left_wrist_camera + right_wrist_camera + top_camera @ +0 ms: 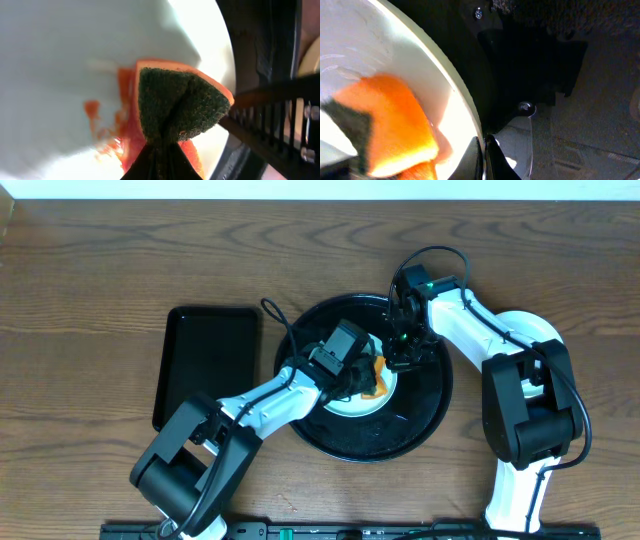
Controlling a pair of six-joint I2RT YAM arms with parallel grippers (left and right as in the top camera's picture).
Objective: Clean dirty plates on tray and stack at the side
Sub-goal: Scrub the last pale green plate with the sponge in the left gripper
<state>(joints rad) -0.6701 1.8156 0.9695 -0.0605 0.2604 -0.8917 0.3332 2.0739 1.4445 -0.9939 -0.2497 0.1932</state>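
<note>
One pale mint plate [350, 406] lies in the middle of the round black tray [425, 420]. My left gripper [366, 378] is shut on an orange sponge [378, 378] with a dark green scouring face [180, 105] and presses it on the plate [60, 60]. Orange-brown sauce smears [92, 107] lie beside the sponge. My right gripper [400, 360] is shut on the plate's right rim [470, 120], its fingers [484, 150] pinching the edge, with the sponge [390, 125] in view to the left. No yellow plate is in view.
A smaller rectangular black tray [205, 365] lies left of the round tray. A pale round shape [530, 328] shows partly under my right arm on the wood tabletop [120, 270]; I cannot tell what it is.
</note>
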